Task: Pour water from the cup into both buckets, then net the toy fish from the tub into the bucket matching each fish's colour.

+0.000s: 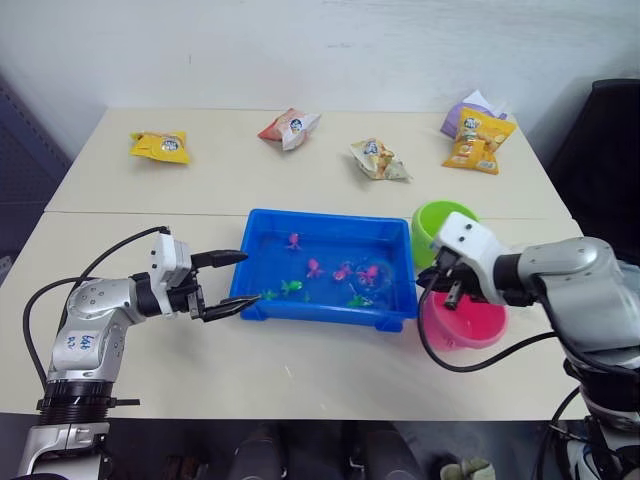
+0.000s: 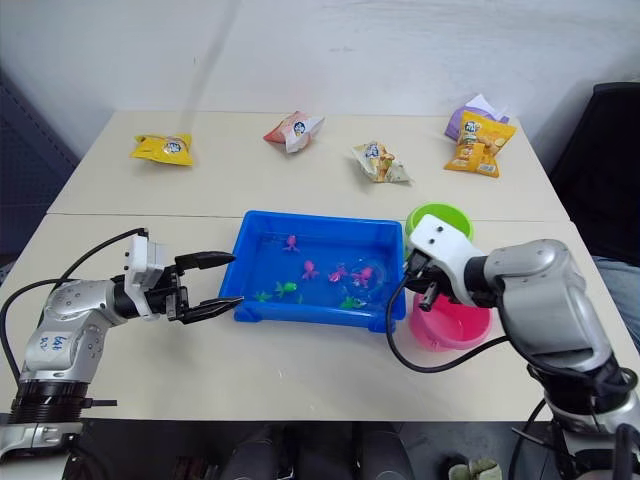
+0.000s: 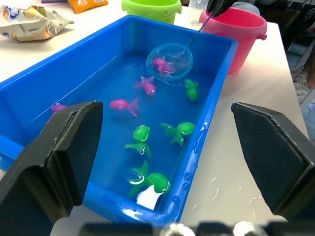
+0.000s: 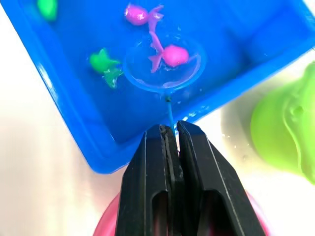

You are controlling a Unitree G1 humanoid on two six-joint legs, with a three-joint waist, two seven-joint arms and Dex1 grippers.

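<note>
With the right pincer (image 4: 170, 135) clamped on the net (image 4: 164, 64), whose hoop sits under a pink fish (image 4: 173, 55) near the tub's (image 3: 206, 113) right end, lift level toward the pink bucket (image 3: 241, 29); left pincer (image 1: 222, 285) gapes wide.

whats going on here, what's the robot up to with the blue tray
The right pincer is shut on the handle of the net, whose hoop is down in the blue tub with a pink fish inside it. More pink and green fish lie in the tub's water. The pink bucket and green bucket stand at the tub's right end. The left pincer is open, holding nothing, at the tub's left end.
</note>
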